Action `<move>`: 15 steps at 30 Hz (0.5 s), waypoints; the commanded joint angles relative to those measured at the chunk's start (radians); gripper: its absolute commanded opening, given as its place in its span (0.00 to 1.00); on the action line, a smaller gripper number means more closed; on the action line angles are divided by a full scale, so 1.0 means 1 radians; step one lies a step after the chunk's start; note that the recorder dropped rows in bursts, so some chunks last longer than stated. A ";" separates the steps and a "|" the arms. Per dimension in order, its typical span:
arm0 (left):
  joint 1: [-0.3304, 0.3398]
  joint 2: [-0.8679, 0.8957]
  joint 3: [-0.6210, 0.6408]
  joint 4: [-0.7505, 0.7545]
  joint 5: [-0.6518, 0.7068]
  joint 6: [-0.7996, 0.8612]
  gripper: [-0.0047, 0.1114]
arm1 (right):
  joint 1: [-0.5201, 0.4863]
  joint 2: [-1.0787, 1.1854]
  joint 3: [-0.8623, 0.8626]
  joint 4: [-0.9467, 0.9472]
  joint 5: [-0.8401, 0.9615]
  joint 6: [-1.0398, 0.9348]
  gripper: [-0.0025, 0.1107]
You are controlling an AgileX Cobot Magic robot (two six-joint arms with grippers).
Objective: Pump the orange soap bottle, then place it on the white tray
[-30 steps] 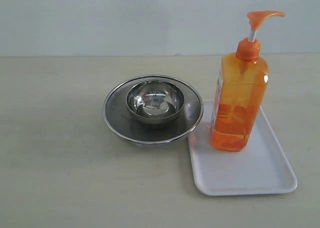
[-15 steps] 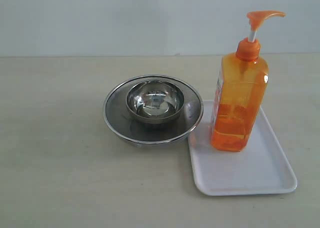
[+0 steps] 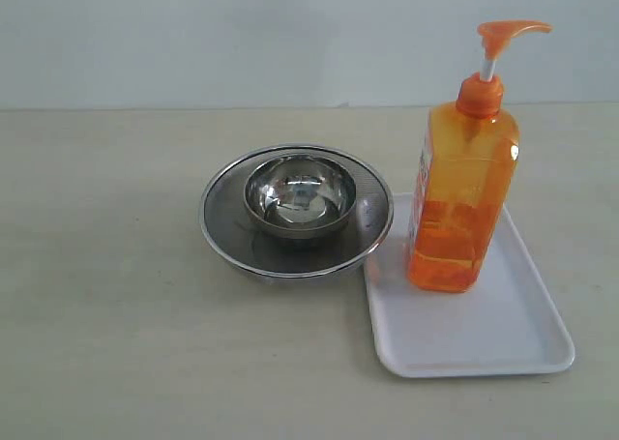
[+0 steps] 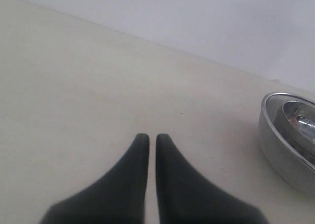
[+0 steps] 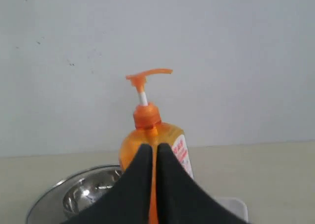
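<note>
From the exterior view, nothing differs from half a second or a second ago. The orange soap bottle (image 3: 462, 203) stands upright on the white tray (image 3: 484, 348), at about the middle of the tray, beside the big steel bowl (image 3: 227, 237). Its pump head (image 3: 508, 32) is raised on the white stem, with the spout pointing away from the bowl. The tray lies just beside the bowl, one long edge right at the bowl's rim; I cannot tell whether they touch. A smaller steel bowl (image 3: 298, 196) sits inside the big one. Neither of my arms shows here, and the worktop (image 3: 116, 343) around the bowl looks as it did before.

From my left wrist, my left fingers (image 4: 135, 160) are closed, tips nearly together with only a thin slit between them, and they grip nothing. They hang over bare worktop, well apart from the big steel bowl (image 4: 280, 145), which shows at the frame's edge.

From my right wrist, my right fingers (image 5: 140, 175) are closed too, holding nothing. The soap bottle (image 5: 147, 130) stands beyond the tips, apart from them. The big steel bowl (image 5: 59, 199) sits just beside the bottle, and a corner of the white tray (image 5: 231, 207) shows on the bottle's far side from the bowl.
</note>
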 commanded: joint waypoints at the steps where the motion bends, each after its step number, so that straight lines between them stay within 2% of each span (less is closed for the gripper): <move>1: 0.002 -0.003 0.004 -0.010 -0.003 0.004 0.08 | 0.002 -0.001 -0.004 0.197 0.159 -0.314 0.02; 7: 0.002 -0.003 0.004 -0.010 -0.003 0.004 0.08 | 0.002 -0.001 -0.003 0.151 0.274 -0.330 0.02; 12: 0.002 -0.003 0.004 -0.010 -0.003 0.004 0.08 | 0.002 -0.001 0.017 0.135 0.241 -0.330 0.02; 14: 0.002 -0.003 0.004 -0.010 -0.003 0.004 0.08 | -0.037 -0.001 0.017 0.120 0.265 -0.328 0.02; 15: 0.002 -0.003 0.004 -0.010 -0.003 0.004 0.08 | -0.103 -0.001 0.017 0.120 0.293 -0.305 0.02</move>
